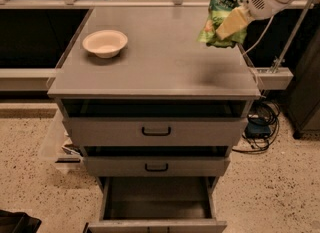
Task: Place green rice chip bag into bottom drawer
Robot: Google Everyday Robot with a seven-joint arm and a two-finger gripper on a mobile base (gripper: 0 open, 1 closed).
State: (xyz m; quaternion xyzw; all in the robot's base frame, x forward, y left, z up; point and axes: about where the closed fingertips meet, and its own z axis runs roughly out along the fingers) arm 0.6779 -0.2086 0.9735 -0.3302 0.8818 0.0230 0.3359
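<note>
The green rice chip bag (221, 8) hangs in the air above the right rear part of the grey cabinet top (155, 67). My gripper (227, 26) is shut on the bag, with a pale finger (231, 23) across its front. The white arm reaches in from the upper right. The bottom drawer (156, 202) is pulled open at the foot of the cabinet, and its dark inside holds nothing I can see.
A cream bowl (105, 42) sits on the left of the cabinet top. Two upper drawers with black handles (156, 131) are slightly ajar. Cables (260, 124) lie on the speckled floor to the right. A dark cabinet (307, 87) stands at the far right.
</note>
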